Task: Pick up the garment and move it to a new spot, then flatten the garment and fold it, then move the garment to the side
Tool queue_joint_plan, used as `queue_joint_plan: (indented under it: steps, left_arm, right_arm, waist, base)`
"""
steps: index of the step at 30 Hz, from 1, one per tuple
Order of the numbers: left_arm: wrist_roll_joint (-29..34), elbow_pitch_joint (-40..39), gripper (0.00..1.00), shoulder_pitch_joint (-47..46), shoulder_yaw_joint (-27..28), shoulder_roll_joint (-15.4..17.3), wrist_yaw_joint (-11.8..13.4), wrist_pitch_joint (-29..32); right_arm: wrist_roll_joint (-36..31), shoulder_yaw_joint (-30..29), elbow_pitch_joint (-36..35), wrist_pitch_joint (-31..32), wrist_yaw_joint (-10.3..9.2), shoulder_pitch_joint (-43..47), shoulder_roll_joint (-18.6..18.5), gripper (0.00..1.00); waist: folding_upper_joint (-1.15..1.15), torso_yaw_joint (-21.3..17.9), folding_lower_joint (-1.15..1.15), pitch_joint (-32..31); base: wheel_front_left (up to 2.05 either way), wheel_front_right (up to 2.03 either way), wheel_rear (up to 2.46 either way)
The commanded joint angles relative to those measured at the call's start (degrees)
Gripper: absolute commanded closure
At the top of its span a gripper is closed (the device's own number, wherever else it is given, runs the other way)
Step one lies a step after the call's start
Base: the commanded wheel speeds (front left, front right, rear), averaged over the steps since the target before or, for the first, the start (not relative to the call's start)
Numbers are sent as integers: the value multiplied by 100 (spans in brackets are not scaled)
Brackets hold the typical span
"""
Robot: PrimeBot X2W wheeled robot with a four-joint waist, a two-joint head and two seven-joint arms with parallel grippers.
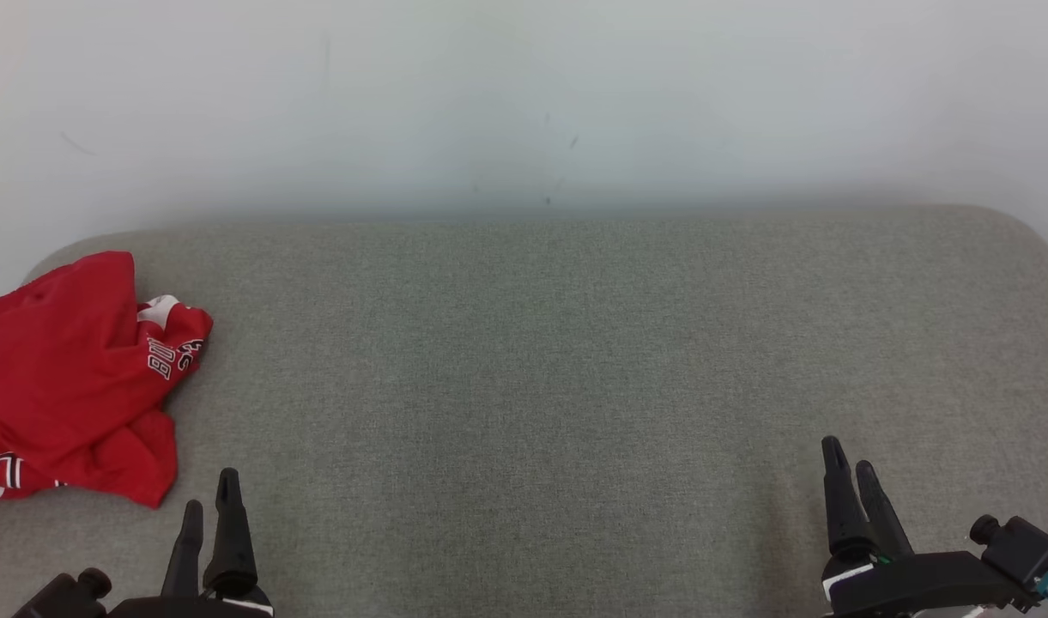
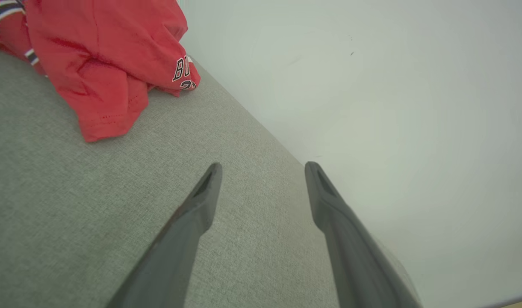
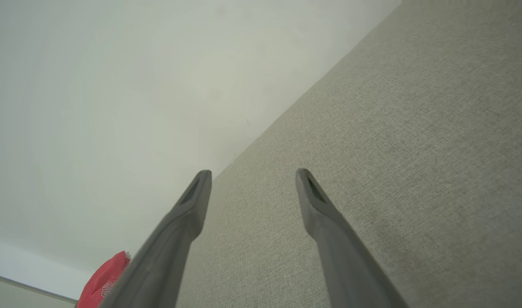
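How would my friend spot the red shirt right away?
Start at the wide grey woven-fabric surface against the pale wall. Follow it to its left end, just beyond the left pincer, where a crumpled red cloth jersey lies. It's the one bright thing there, with white lettering and striped trim.

looks like a bare test room or robot lab, cd be a plain bedroom tho. a wide pad (image 1: 575, 360) covered in grey woven cloth, far corners rounded, sits right up against a plain white wall (image 1: 524, 103) w/ a few small dark scuffs (image 1: 572, 142). a red garment (image 1: 69, 378) w/ white lettering lies crumpled at the pad's left end.
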Motion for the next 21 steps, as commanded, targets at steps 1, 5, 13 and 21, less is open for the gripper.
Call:
queue_joint_plan:
  steps: [1, 5, 13, 21]
  left_arm:
    - [167, -94, 0, 6, 7, 32, 19, -44]
    - [552, -74, 0, 28, -28, 45, 51, -122]
    - [1138, -121, 0, 58, -41, 48, 77, -262]
    - [1667, -178, 0, 97, -52, 49, 115, -395]
  right_arm:
    - [-189, 9, -48, -50, 17, -27, -21, 0]
    - [-573, 10, 17, -124, 18, -36, -22, 0]
    - [-1161, 31, 27, -266, 20, -37, -23, 0]
    - [-1762, 89, 83, -399, 21, -43, -25, 0]
  waist:
    - [0, 1, 0, -2]
    - [0, 2, 0, -13]
    - [0, -1, 0, -26]
    - [0, -2, 0, -30]
  base:
    - [0, 0, 0]
    - [0, 0, 0]
    - [0, 0, 0]
    - [0, 0, 0]
